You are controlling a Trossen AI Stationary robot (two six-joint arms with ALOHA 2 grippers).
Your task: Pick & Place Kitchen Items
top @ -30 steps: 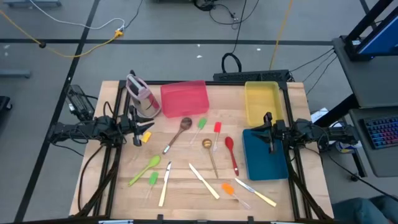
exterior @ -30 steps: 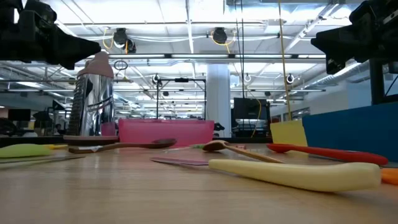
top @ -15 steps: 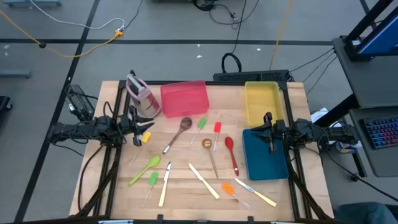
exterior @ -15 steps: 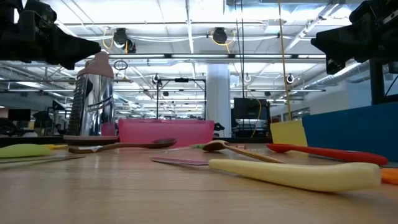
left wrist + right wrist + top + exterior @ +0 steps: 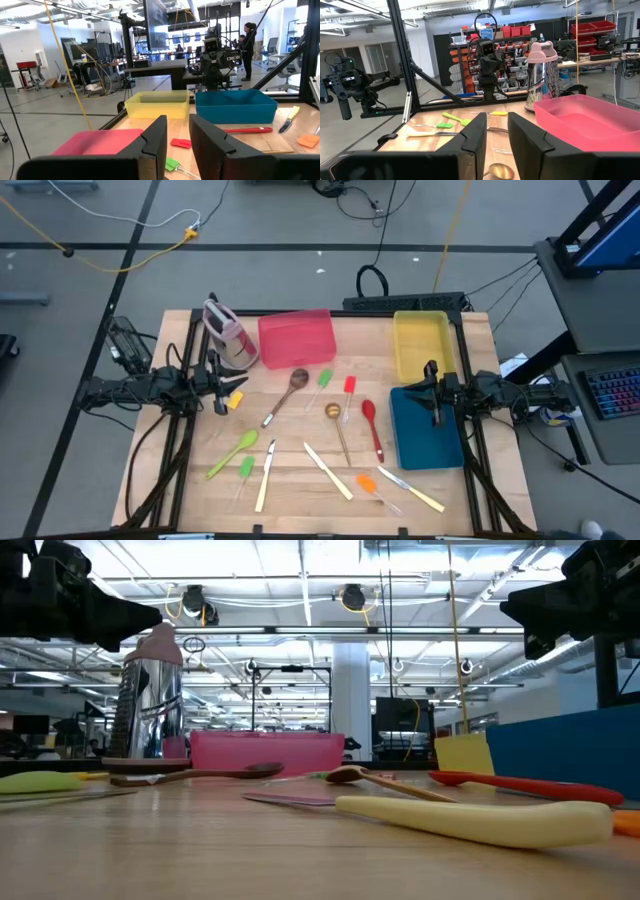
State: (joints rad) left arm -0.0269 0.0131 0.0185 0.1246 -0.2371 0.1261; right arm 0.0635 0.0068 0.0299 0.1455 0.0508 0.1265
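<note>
Several slim utensils lie flat on the wooden table: a wooden spoon [image 5: 285,395], a green spoon [image 5: 232,452], a red spoon [image 5: 372,428], cream-handled knives [image 5: 328,470] [image 5: 265,476] [image 5: 410,488], and an orange-headed spatula [image 5: 368,483]. There are also green-headed [image 5: 323,380] and red-headed [image 5: 350,386] spatulas. My left gripper [image 5: 222,388] hovers at the table's left edge, fingers close together and empty [image 5: 178,131]. My right gripper [image 5: 432,393] hovers above the blue tray's far end, fingers close together and empty [image 5: 496,127].
A red tray [image 5: 296,337] stands at the far middle and a yellow tray [image 5: 420,340] at the far right. A blue tray [image 5: 425,435] is nearer on the right. A pink-and-grey upright container [image 5: 228,335] stands at the far left, close to my left gripper.
</note>
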